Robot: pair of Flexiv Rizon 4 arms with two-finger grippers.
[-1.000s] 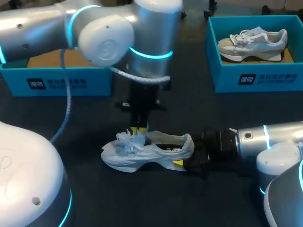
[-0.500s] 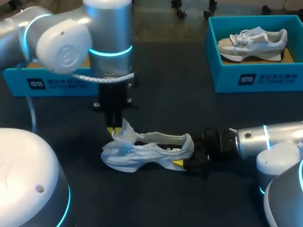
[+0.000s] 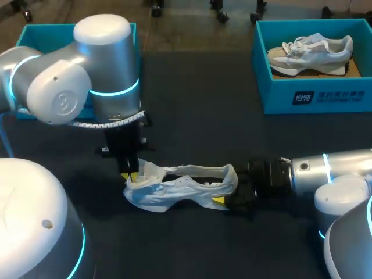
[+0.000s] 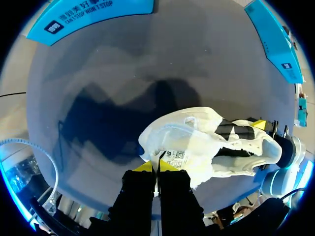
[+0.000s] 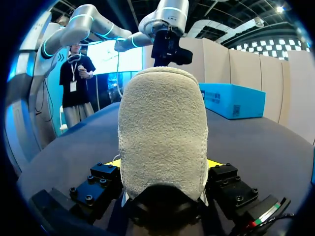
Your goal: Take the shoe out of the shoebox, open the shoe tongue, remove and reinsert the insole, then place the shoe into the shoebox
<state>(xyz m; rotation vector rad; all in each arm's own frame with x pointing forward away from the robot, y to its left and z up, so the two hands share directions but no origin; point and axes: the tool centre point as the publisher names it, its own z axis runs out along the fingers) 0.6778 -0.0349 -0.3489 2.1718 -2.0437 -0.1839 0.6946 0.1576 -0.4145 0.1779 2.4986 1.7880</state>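
With our right gripper clamped on the heel of the shoe, which stands on the table, and our left gripper pinched shut on the tongue, we should draw the tongue toward the toe slowly, lest the shoe drag.

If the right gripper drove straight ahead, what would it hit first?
The shoe: its heel sits between the jaws of the right gripper, filling the line ahead, seemingly touching.
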